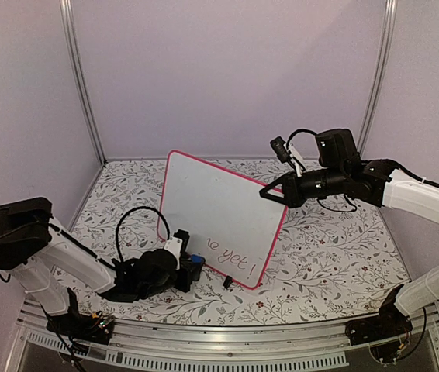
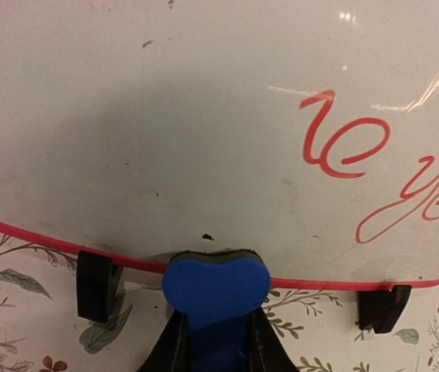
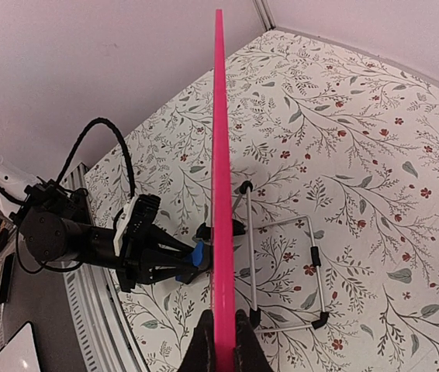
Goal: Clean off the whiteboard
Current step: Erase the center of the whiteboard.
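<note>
The whiteboard (image 1: 221,215) stands upright on the floral table, white with a thin pink-red frame and two black feet (image 2: 98,285). Red handwriting (image 2: 347,141) remains on its lower right part. My left gripper (image 2: 216,329) is shut on a blue eraser (image 2: 216,283), whose dark felt presses the board's bottom edge left of the writing. My right gripper (image 3: 222,337) is shut on the board's pink frame (image 3: 221,194) at its upper right edge (image 1: 275,192), holding it steady.
A wire stand (image 3: 281,271) props the board from behind. The floral tabletop (image 1: 336,248) spreads around it, enclosed by pale walls (image 1: 227,70). A metal rail (image 1: 227,341) runs along the near edge by the arm bases.
</note>
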